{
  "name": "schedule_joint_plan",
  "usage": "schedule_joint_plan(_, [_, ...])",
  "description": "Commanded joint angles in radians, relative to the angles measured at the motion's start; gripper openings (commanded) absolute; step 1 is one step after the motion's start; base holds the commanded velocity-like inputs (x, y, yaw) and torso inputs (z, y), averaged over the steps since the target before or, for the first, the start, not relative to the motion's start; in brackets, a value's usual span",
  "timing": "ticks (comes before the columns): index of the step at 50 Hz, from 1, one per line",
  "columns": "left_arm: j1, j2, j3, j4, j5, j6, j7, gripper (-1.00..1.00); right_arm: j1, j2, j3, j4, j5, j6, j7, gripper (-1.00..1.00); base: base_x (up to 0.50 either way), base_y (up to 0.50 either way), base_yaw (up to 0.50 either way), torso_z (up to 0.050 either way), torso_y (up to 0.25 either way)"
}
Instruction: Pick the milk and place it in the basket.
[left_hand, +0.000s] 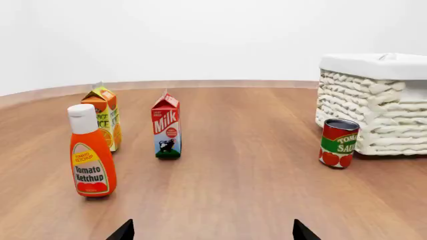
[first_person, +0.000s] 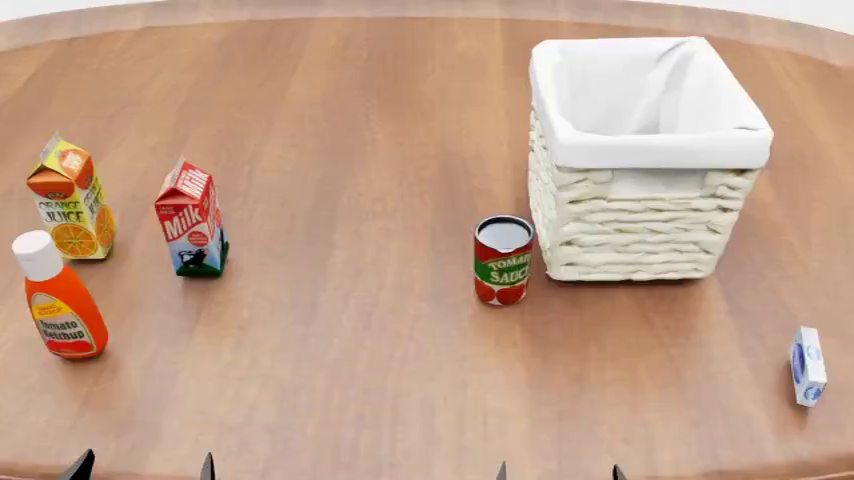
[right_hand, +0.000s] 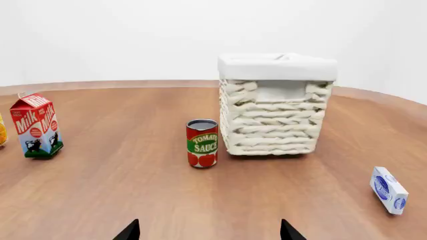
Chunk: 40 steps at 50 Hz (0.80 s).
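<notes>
Left pincer (first_person: 142, 466) and right pincer (first_person: 558, 470) both spread, low

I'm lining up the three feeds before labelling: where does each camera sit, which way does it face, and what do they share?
Head view: high on the robot, looking forward and down over the table; only the tips of the left gripper and right gripper show at the near edge.
Left wrist view: low near the left gripper, facing level across the table at the milk and ketchup bottle.
Right wrist view: low near the right gripper, facing the basket and tomato sauce can.
All three share milk, can and basket.
</notes>
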Motion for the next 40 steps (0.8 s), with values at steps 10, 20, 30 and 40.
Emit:
schedule_joint_plan(10, [-0.002, -0.045, 0.054, 0.000, -0.031, 0.003, -0.052, 1.00, -0.013, 0.043, -0.056, -0.037, 0.035, 0.025, 0.057, 1.00, 0.00, 0.00, 0.00, 0.000, 0.000])
schedule_joint_plan(20, [-0.011, -0.061, 0.071, -0.015, -0.048, 0.007, -0.075, 1.00, -0.010, 0.060, -0.089, -0.040, 0.042, 0.038, 0.080, 1.00, 0.00, 0.17, 0.00, 0.000, 0.000])
schedule_joint_plan(30, [-0.017, -0.075, 0.085, -0.024, -0.058, 0.013, -0.093, 1.00, -0.006, 0.077, -0.118, -0.039, 0.041, 0.045, 0.091, 1.00, 0.00, 0.50, 0.00, 0.000, 0.000])
schedule_joint_plan(40, [-0.017, -0.086, 0.099, -0.022, -0.066, 0.013, -0.109, 1.00, 0.001, 0.087, -0.129, -0.032, 0.052, 0.066, 0.106, 1.00, 0.00, 0.17, 0.00, 0.000, 0.000])
